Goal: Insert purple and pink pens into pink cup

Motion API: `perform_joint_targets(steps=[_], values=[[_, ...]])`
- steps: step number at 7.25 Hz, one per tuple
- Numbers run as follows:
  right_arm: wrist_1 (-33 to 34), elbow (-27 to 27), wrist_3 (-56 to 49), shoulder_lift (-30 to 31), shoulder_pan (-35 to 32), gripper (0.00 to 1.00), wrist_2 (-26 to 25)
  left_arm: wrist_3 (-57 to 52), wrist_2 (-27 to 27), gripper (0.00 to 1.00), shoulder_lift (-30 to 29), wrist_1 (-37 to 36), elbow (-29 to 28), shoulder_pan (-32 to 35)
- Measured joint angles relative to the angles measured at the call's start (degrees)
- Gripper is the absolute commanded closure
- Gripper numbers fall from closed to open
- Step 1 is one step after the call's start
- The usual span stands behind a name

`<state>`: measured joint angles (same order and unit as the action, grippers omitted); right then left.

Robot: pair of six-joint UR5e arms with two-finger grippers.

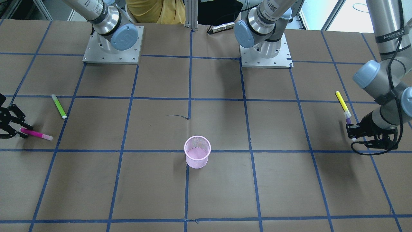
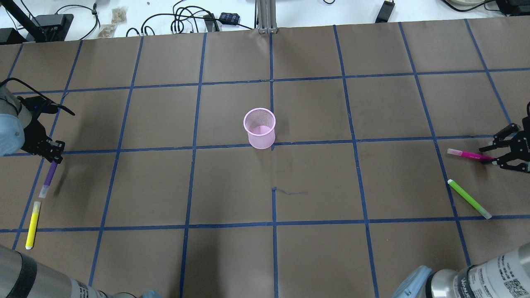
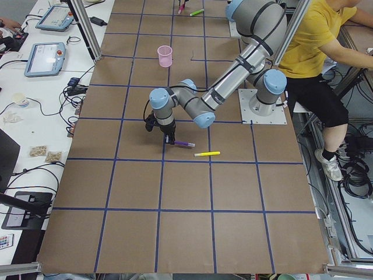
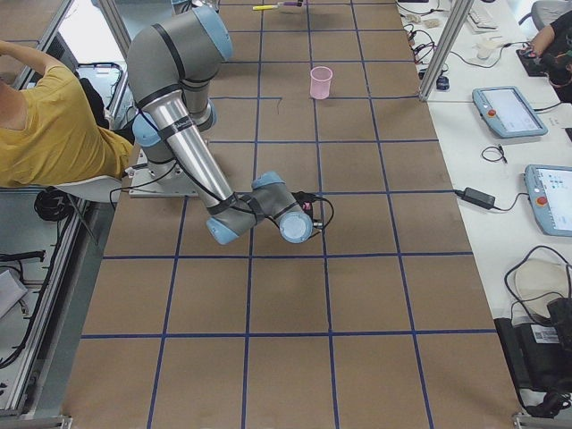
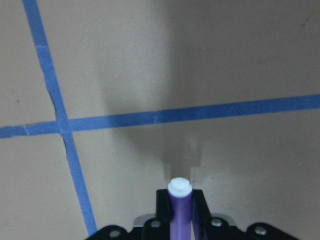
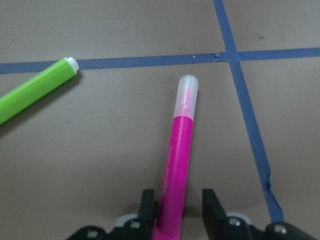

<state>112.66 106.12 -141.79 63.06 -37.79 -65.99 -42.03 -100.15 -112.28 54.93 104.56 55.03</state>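
Overhead exterior: left gripper [image 2: 54, 158] jaws pinch the purple pen [image 2: 49, 176], right gripper [image 2: 487, 156] jaws spread astride the pink pen [image 2: 470, 155] lying on the worktop [image 2: 314, 186], cup [image 2: 259, 133] mid-worktop

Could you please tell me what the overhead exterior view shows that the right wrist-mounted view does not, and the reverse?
Only the overhead view shows the pink cup, the yellow pen and the left gripper shut on the purple pen. Only the wrist view shows the gap between the pink pen and one side of the open right gripper. Both show the pink pen, the green pen and the blue tape.
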Motion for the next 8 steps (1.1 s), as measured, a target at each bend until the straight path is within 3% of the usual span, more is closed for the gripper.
perform_joint_targets(steps=[1,5,8], values=[[-0.1,0.0,0.1,0.0,0.0,0.85,0.0,0.0,0.2,0.96,1.2,0.7,-0.1,0.6],[-1.1,-0.5,0.5,2.6,-0.1,0.86,0.6,1.0,1.1,0.98,5.7,3.5,-0.2,2.0],[-1.2,-0.5,1.0,11.3,-4.9,0.85,3.9,2.1,7.0,0.98,9.0,8.5,-0.2,2.0]])
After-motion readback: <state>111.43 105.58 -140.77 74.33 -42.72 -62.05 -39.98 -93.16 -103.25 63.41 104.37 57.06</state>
